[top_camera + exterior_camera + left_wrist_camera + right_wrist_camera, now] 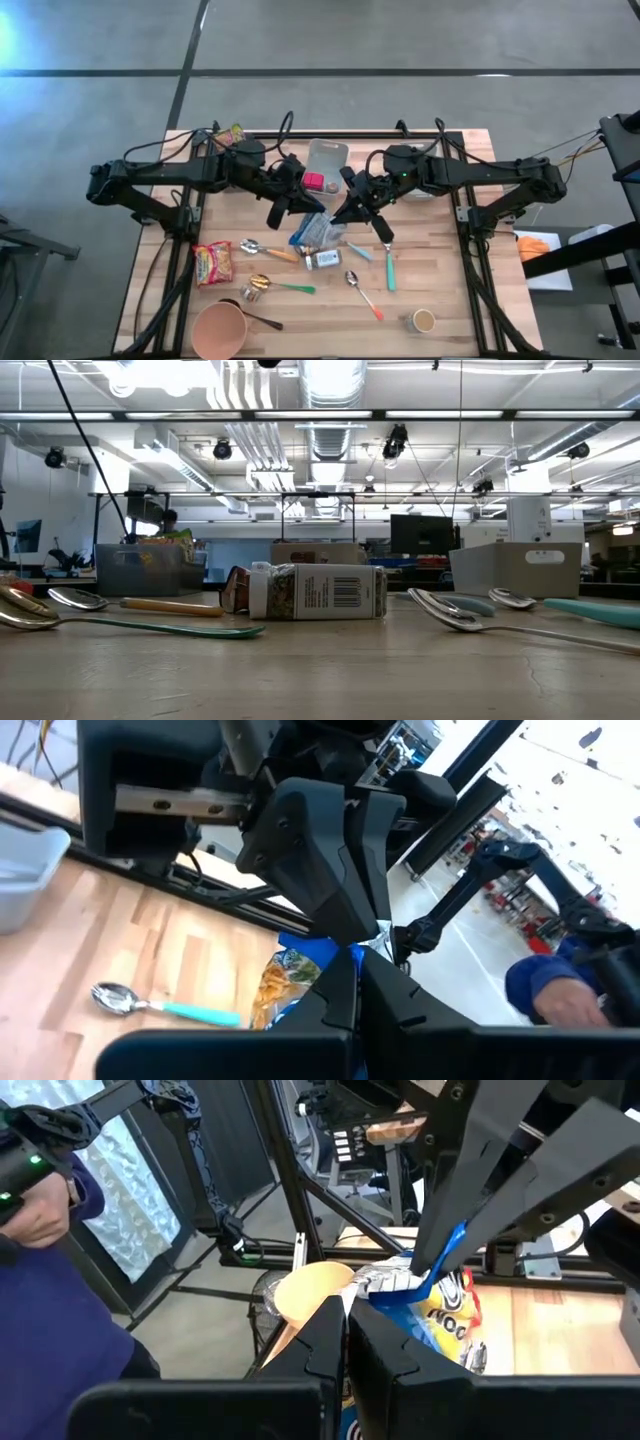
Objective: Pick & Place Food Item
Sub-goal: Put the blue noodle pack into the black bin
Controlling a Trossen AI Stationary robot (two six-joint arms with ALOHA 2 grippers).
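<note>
A blue snack bag (316,231) with yellow print hangs between my two grippers over the middle of the table. My left gripper (303,207) is shut on its crimped top from the left, and my right gripper (347,210) is shut on the same top from the right. The left wrist view shows the bag (285,982) past the shut fingers. In the right wrist view the bag (445,1320) hangs beyond mine, with the left arm's fingers (452,1230) coming down onto it. Neither gripper nor the bag shows in the low view. My left gripper pinches the bag's crimped top edge (372,942) between its two shut fingers, close beside the right gripper's fingertips. The fingers come nearly level from the table's left. The bag hangs below them. My right gripper pinches the silver and blue top edge (385,1286) between its two shut fingers, nearly level from the table's right, facing the left gripper. The bag's body hangs below the hold; I cannot tell whether its lower end touches the table.
A spice jar (322,260) lies just in front of the bag, with several spoons (388,262) around it. A red noodle packet (213,262), an orange bowl (220,330) and a small cup (423,320) sit nearer. A grey bin (325,155) stands behind. A person's blue sleeve (50,1280) shows beyond the table.
</note>
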